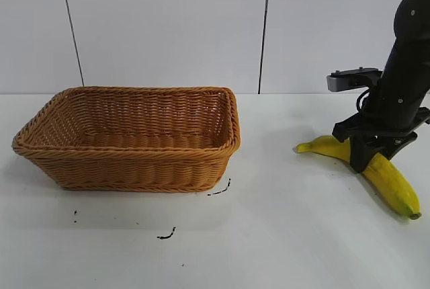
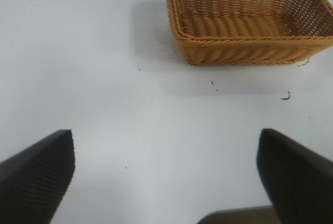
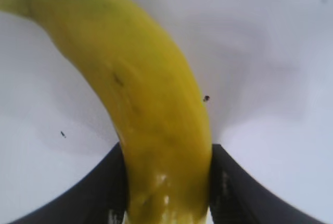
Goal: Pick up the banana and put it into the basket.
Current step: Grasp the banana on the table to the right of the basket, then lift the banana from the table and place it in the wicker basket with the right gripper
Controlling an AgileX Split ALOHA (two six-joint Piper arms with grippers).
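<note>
White tabletop point(image 1: 282, 235) carried a rectangular tan woven wicker basket point(image 1: 134, 168) toward its left. Well to the right lay the long yellow banana point(image 1: 390, 178), clamped mid-length between the right gripper's point(image 1: 368, 154) black fingers point(image 3: 234, 193). The left gripper point(image 2: 166, 182) hung spread wide above bare table.
</note>
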